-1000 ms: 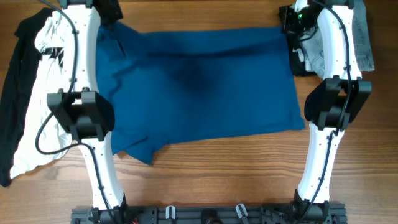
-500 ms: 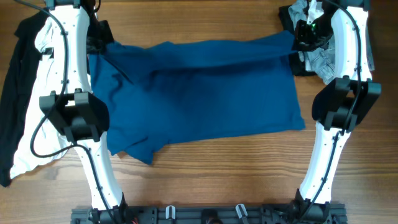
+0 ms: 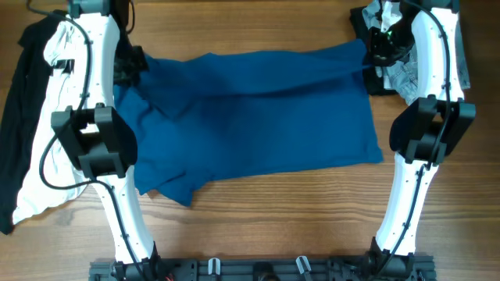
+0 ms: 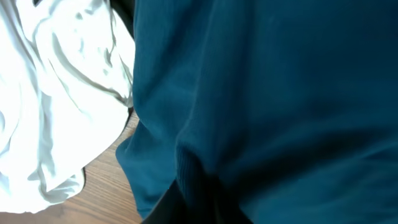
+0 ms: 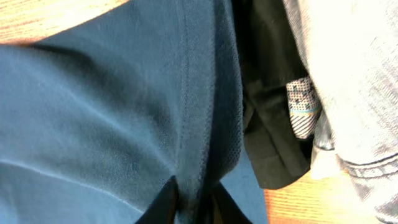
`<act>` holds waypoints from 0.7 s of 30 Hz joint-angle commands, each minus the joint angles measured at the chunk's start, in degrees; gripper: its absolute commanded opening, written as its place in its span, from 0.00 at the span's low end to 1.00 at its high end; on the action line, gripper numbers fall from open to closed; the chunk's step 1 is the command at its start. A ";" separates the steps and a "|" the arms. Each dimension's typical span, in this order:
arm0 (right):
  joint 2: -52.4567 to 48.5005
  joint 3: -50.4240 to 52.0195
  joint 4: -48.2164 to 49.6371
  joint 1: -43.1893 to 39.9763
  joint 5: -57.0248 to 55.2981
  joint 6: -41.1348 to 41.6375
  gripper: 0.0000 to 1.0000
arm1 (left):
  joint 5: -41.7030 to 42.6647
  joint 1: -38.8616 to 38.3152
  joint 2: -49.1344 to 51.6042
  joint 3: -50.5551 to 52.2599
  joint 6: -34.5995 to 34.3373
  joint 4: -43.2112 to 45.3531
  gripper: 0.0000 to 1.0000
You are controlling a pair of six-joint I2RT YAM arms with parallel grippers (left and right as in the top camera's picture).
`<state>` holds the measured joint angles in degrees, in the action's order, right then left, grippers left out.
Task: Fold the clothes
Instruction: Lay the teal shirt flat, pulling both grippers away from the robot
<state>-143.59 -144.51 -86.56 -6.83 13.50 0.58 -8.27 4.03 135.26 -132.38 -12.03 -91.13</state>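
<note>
The left gripper (image 3: 130,64) is closed on the far left corner of the shirt (image 3: 258,117). In the wrist view the blue cloth bunches down into its dark fingers (image 4: 186,198), so no gap shows between them. The right gripper (image 5: 193,208) is pinched narrow on the shirt's far right corner, with the stitched hem running down between its two fingers (image 5: 166,205). There are two grippers and one blue shirt, each gripper holding one far corner. Between them the far edge is raised and drawn into long creases, while the rest of the shirt lies spread flat across the middle of the table (image 3: 312,226), a sleeve poking out at the near left. Four other garments lie at the sides, two to each. To the left, a white top (image 3: 47,156) lies beside and partly under the shirt's edge, with a black garment (image 3: 16,101) along its outer side. To the right, a dark cloth (image 5: 270,130) touches the shirt's corner, and pale jeans (image 5: 348,81) lie over it.
</note>
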 commanded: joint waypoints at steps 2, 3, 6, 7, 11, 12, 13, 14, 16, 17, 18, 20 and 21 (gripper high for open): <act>1.40 -0.11 -1.27 0.22 0.13 -1.70 0.26 | -2.01 1.70 -1.22 2.10 -0.44 2.47 0.20; 1.40 -0.11 -1.49 0.24 0.11 -1.73 0.32 | -2.01 2.01 -1.22 2.10 -0.42 2.86 0.25; 1.40 -0.11 -2.82 0.22 -0.17 -2.08 0.58 | -2.03 2.80 -1.22 2.10 -0.39 3.43 0.72; 1.40 -0.11 -3.06 0.22 -0.57 -1.97 0.64 | -2.03 2.86 -1.22 2.10 -0.39 3.78 0.90; 1.55 -0.55 -2.71 0.22 -0.48 -1.75 0.64 | -2.05 2.86 -1.84 0.90 -0.42 5.29 1.00; 1.73 -0.90 -2.89 0.22 -0.46 -1.38 0.64 | -2.05 2.86 -2.40 0.09 -0.42 5.27 1.00; 2.08 -1.38 -3.06 0.22 0.02 -1.18 0.63 | -2.01 2.86 -3.34 -0.83 -0.42 5.25 1.00; 2.73 -2.08 -3.28 0.22 0.66 -1.16 0.63 | -1.81 2.86 -4.59 -1.66 -0.42 5.25 1.00; 5.55 -3.21 -3.61 0.24 1.81 -0.35 0.63 | -0.68 2.84 -8.39 -3.15 -0.87 5.18 1.00; 7.48 -3.26 -3.78 0.24 2.10 -0.37 0.63 | 0.48 2.84 -10.97 -3.23 -1.14 5.20 1.00; 11.08 -3.23 -4.55 0.28 2.19 -0.15 0.64 | 1.79 2.84 -14.34 -3.23 -2.21 4.76 1.00; 14.80 -3.23 -5.57 0.28 1.75 -0.11 0.64 | 6.97 2.84 -18.86 -3.23 -2.16 4.13 1.00; 17.59 -3.21 -5.60 0.28 1.38 0.85 0.64 | 10.97 2.84 -21.55 -3.23 -2.14 3.72 1.00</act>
<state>-137.49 -145.10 -91.46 -6.79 14.00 -0.27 -7.14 6.87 125.67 -133.23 -12.91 -86.41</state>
